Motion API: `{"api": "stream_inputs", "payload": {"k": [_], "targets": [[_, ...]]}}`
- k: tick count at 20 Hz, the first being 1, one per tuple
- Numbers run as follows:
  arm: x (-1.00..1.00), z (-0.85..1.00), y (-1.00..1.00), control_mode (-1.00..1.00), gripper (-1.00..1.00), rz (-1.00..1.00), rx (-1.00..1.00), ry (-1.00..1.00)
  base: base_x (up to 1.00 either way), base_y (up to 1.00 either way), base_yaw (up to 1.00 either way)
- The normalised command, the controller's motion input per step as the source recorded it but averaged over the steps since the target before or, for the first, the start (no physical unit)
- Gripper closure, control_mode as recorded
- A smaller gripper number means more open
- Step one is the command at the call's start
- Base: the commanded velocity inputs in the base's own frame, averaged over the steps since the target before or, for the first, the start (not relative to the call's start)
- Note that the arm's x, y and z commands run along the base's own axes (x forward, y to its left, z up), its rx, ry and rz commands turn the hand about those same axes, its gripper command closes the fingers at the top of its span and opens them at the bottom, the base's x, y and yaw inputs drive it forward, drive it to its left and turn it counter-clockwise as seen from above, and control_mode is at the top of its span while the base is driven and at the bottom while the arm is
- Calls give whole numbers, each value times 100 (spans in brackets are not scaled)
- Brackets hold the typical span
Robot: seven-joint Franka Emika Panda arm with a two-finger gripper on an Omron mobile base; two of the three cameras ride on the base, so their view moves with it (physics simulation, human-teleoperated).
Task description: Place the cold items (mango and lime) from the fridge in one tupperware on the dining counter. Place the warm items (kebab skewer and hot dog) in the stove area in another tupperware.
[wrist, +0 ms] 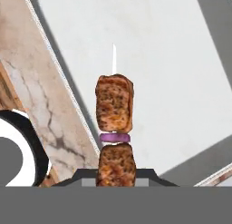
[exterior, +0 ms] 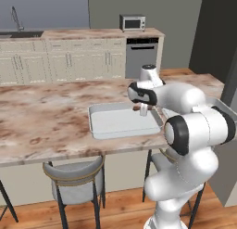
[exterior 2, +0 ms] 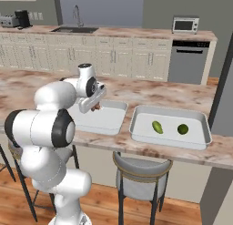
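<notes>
Gripper point(wrist: 116, 175) clamped on kebab skewer point(wrist: 115, 128), over empty tupperware point(exterior: 125, 124), mango point(exterior 2: 157, 126) and lime point(exterior 2: 183, 129) in neighbouring tray point(exterior 2: 170, 111), stools point(exterior: 74, 174) below dining counter point(exterior: 41, 119)

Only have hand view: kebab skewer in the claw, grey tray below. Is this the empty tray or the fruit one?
Observer: The empty one. The right base view shows the second tupperware beside it, holding the mango and the lime.
Operator: Both trays on the island?
Observer: Yes, both sit side by side on the dining counter, near its stool-side edge.
Operator: Where over the tray am I?
Observer: In the left base view the claw, shut on the kebab skewer, hangs over the far part of the empty tupperware, on the side nearer the fruit tray.
</notes>
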Motion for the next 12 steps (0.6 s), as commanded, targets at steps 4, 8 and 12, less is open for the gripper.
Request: {"api": "stream_inputs", "payload": {"k": [4, 8, 12], "targets": [[65, -59, -7, -100, 100, 6, 6, 0, 0, 0, 0], [61, -58, -8, -100, 100, 6, 6, 0, 0, 0, 0], [65, -53, -8, -100, 100, 5, 5, 0, 0, 0, 0]]}}
